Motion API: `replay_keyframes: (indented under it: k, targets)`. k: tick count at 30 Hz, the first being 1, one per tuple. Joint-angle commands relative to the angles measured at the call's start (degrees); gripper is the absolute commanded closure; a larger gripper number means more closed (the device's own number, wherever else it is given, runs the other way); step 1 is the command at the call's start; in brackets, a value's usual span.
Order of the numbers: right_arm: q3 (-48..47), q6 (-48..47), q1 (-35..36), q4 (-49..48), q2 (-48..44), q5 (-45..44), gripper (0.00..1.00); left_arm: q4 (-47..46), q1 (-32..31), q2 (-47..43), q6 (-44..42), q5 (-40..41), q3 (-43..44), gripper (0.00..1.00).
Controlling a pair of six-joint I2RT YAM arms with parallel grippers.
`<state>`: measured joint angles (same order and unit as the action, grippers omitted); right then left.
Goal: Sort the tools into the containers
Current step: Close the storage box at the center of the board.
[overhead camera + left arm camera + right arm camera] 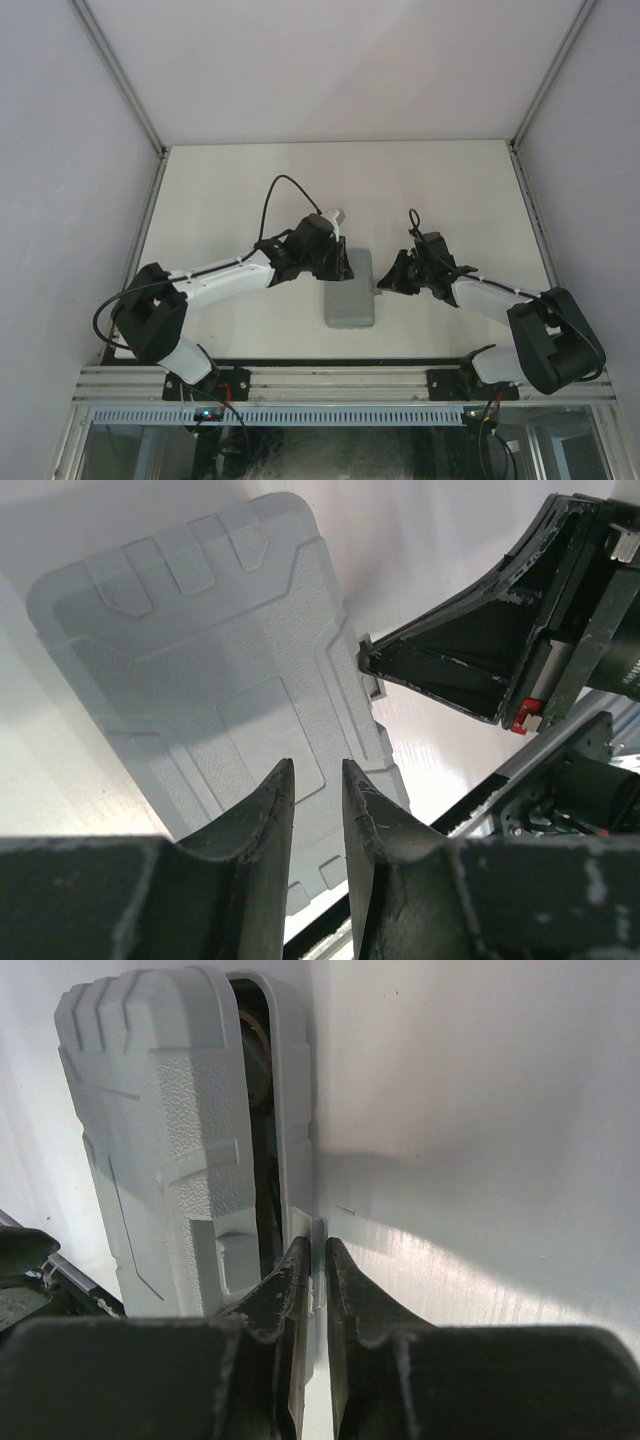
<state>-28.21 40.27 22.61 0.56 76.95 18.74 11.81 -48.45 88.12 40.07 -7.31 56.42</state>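
Note:
The grey tool case [350, 300] lies nearly closed in the middle of the table, lid [200, 680] on top. In the right wrist view a narrow dark gap runs between the case's [160, 1110] two halves, with something brownish [256, 1052] inside. No other tools show. My right gripper [317, 1241] is shut on the small grey latch tab [319, 1223] at the case's right edge, which is also where the right gripper [372, 668] shows in the left wrist view. My left gripper [315, 770] hovers over the lid, its jaws slightly apart with nothing between them.
Both arms meet over the case, the left gripper [335, 262] at its far end and the right gripper [385, 283] at its side. White walls close the table [250, 190] on three sides. A metal rail [340, 380] runs along the near edge.

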Motion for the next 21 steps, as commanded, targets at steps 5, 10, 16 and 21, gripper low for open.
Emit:
replay_keyframes:
  k: [5, 10, 16, 21]
  targets:
    - [-0.32, -1.1, -0.2, 1.12, 1.08, -4.33, 0.94, 5.74, -1.67, 4.09, -5.18, 3.36, 9.34, 0.71]
    - [-0.33, -0.82, -0.2, 1.06, 1.28, -4.55, 0.95, 8.5, -3.38, 7.5, -6.32, 4.15, 11.84, 0.71]
    - [-0.28, -0.64, -0.2, 0.87, 1.53, -4.6, 0.95, 9.58, -5.77, 11.5, -6.32, 5.37, 11.14, 0.73]
    - [0.04, -0.33, -0.2, 0.56, 1.09, -4.24, 0.95, 10.21, -6.95, 14.48, -5.66, 6.42, 9.68, 0.75]
